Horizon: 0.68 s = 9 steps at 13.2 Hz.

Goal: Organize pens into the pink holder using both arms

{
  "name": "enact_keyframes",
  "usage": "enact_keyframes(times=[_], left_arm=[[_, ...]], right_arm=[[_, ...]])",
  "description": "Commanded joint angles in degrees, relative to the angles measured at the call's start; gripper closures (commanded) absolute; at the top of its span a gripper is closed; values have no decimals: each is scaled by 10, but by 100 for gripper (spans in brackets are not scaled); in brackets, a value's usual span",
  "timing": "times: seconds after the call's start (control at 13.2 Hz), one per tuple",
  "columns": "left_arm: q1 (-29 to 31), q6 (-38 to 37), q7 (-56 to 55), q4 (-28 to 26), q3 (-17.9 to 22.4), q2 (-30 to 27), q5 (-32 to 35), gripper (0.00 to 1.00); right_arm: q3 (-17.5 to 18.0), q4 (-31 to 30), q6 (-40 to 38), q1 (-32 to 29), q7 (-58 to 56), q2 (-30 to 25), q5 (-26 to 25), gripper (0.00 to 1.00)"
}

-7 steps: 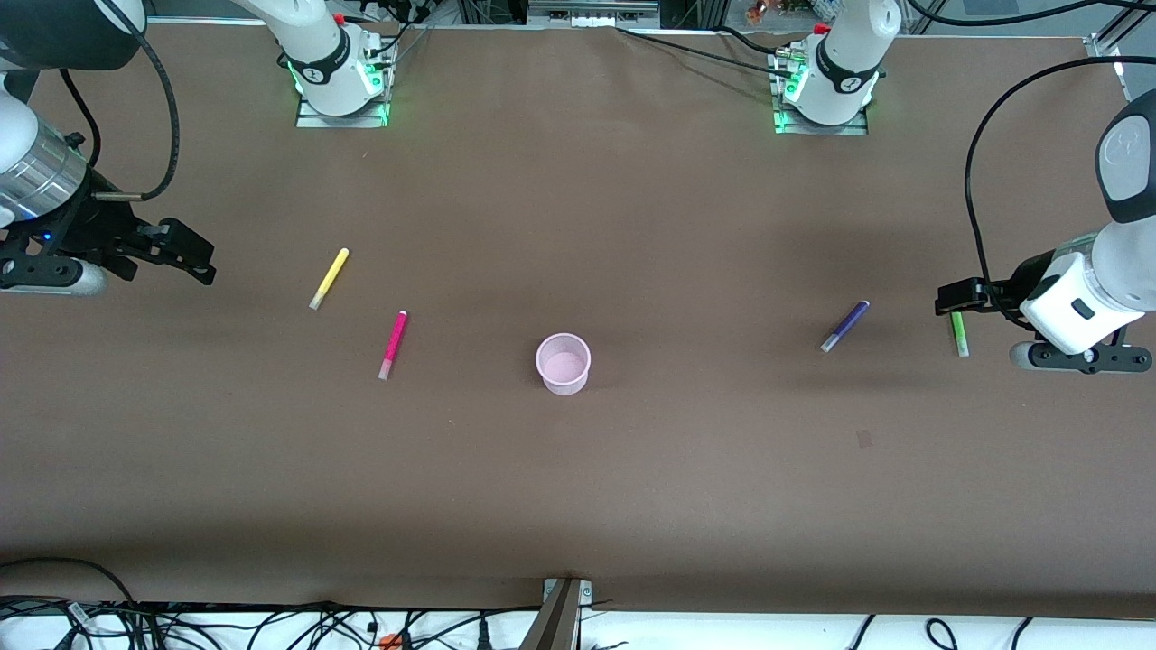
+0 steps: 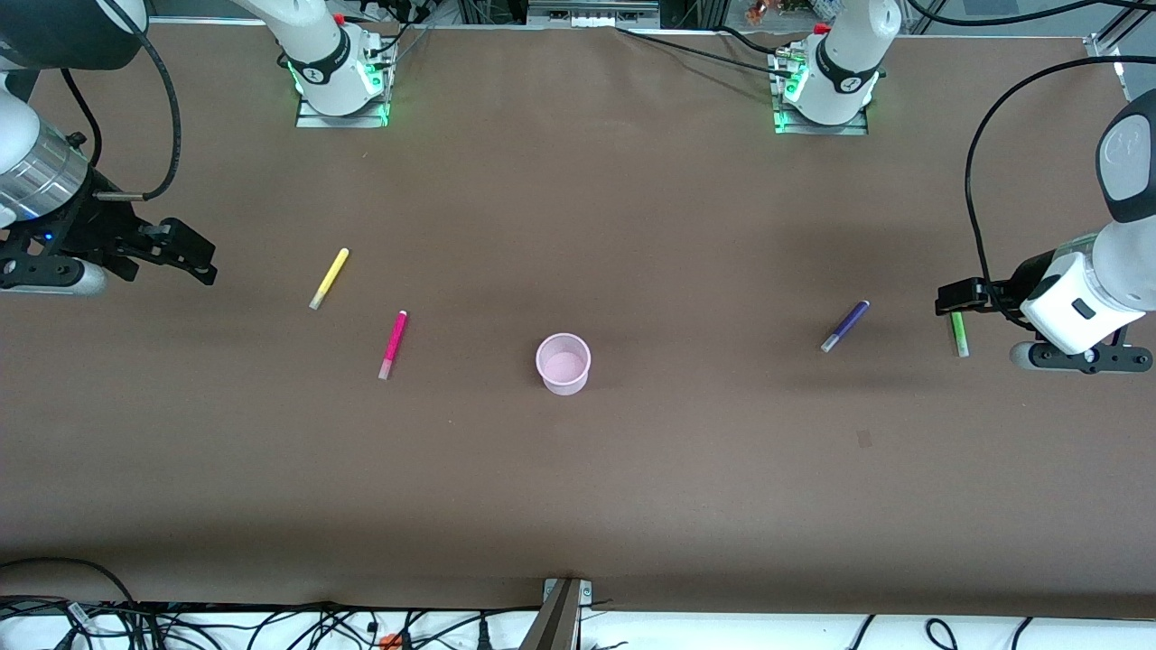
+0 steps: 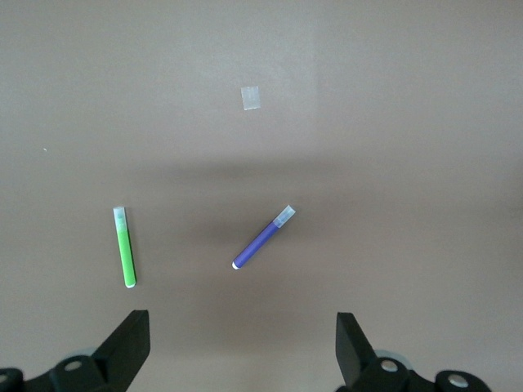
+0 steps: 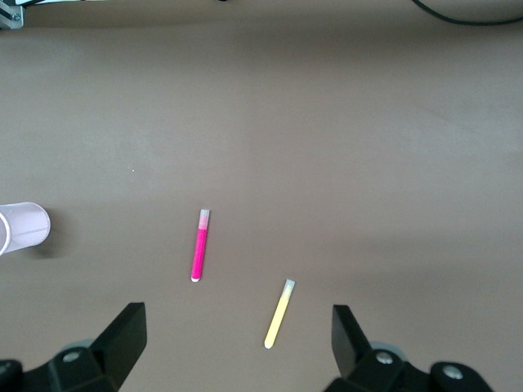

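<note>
My left hand (image 2: pixel 959 296) hangs open and empty at the right edge of the front frame, over the green pen (image 2: pixel 959 333); the purple pen (image 2: pixel 845 326) lies just inward. My right hand (image 2: pixel 185 255), also open and empty, hovers at the frame's left edge, with the yellow pen (image 2: pixel 329 278) and magenta pen (image 2: pixel 393 344) inward of it. The pink holder (image 2: pixel 564 363) stands mid-frame on the worktop (image 2: pixel 578 487). I'd worry that these slim pens roll off-centre under closing fingers, or that a dropped pen tips the light holder.
</note>
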Motion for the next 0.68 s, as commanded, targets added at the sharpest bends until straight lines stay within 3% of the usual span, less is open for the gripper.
enact_keyframes(times=[0.0, 0.15, 0.38, 0.61], left_arm=[[6, -5, 10, -4, -2, 11, 13, 0], [8, -2, 13, -23, -2, 18, 13, 0], [8, 46, 70, -97, -4, 13, 12, 0], [9, 79, 163, -173, -4, 7, 8, 0]], right_arm=[[2, 13, -2, 0, 5, 5, -2, 0], [2, 13, 23, 0, -1, 9, 1, 0], [4, 12, 24, 2, 10, 16, 2, 0], [4, 10, 38, 1, 1, 73, 1, 0]])
